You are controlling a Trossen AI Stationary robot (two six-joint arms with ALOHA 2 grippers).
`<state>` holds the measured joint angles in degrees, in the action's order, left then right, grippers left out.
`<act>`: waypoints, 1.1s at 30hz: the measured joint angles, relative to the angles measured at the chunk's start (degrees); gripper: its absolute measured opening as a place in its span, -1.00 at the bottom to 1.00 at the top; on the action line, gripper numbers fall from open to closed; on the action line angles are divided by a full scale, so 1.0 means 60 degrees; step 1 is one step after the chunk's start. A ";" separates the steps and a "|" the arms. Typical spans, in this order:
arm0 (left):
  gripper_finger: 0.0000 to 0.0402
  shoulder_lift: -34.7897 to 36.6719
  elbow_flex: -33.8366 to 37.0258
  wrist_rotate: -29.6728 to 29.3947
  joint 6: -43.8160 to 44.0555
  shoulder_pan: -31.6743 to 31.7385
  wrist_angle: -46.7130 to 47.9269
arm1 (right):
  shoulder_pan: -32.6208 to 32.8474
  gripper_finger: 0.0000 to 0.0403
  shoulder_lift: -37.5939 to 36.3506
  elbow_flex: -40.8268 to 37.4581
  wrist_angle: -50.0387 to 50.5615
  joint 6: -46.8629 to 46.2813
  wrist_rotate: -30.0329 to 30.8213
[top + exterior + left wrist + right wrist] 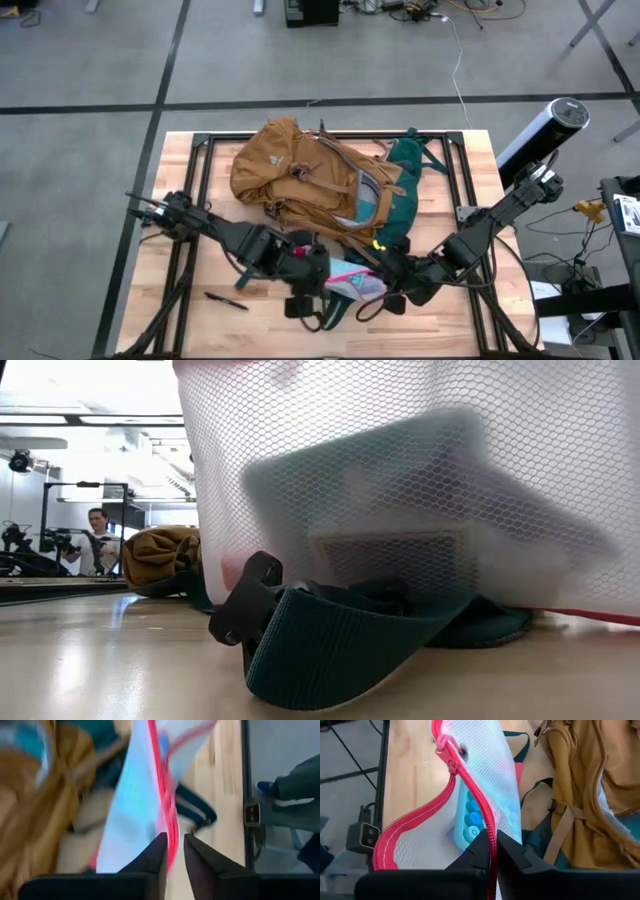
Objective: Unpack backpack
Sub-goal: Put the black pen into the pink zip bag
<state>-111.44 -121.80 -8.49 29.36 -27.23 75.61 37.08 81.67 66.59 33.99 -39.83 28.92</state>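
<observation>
Mustard-tan fabric marks the backpack (300, 175), which lies on its side across the far half of the wooden table (180, 240), its dark green back panel and straps (415, 165) turned toward my right arm's side. Nearer the front edge I hold a white mesh pouch with a pink zipper (357, 283) between both arms, just beside the pack's open mouth. My right gripper (492, 852) is clamped on the pouch's pink zipper edge, fingers pressed together around it. My left gripper (175, 852) sits at the opposite pink edge with its fingers slightly parted; the edge runs between them. Blue rounded items (470, 820) show through the mesh. A dark pen (226, 300) lies on the wood near my left arm.
</observation>
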 joint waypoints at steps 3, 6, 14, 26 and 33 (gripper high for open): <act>-0.59 0.0011 0.0013 0.0000 0.1235 -0.0563 0.1016 | -0.0014 -0.99 0.0000 0.0000 0.0135 0.0201 -0.0032; -0.48 0.0018 0.0162 -0.0011 0.2385 -0.1348 0.1948 | -0.0018 -1.00 0.0000 0.0000 0.0352 0.0361 -0.0075; -0.29 0.0667 0.1857 -0.0343 0.6272 -0.3075 0.2216 | 0.0027 -1.00 -0.0002 -0.0004 0.0437 0.0822 -0.0427; -0.26 0.2958 0.7208 -0.1046 1.4635 -0.5265 -0.0464 | 0.0029 -1.00 -0.0011 -0.0015 0.0461 0.1259 -0.0667; -0.31 0.2931 0.8607 0.1499 1.1839 -0.5134 -0.1281 | 0.0051 -1.00 -0.0018 -0.0018 0.0584 0.1390 -0.0921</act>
<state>-93.85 -70.15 0.50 100.40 -58.03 67.92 37.39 81.56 66.48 37.50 -31.49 23.39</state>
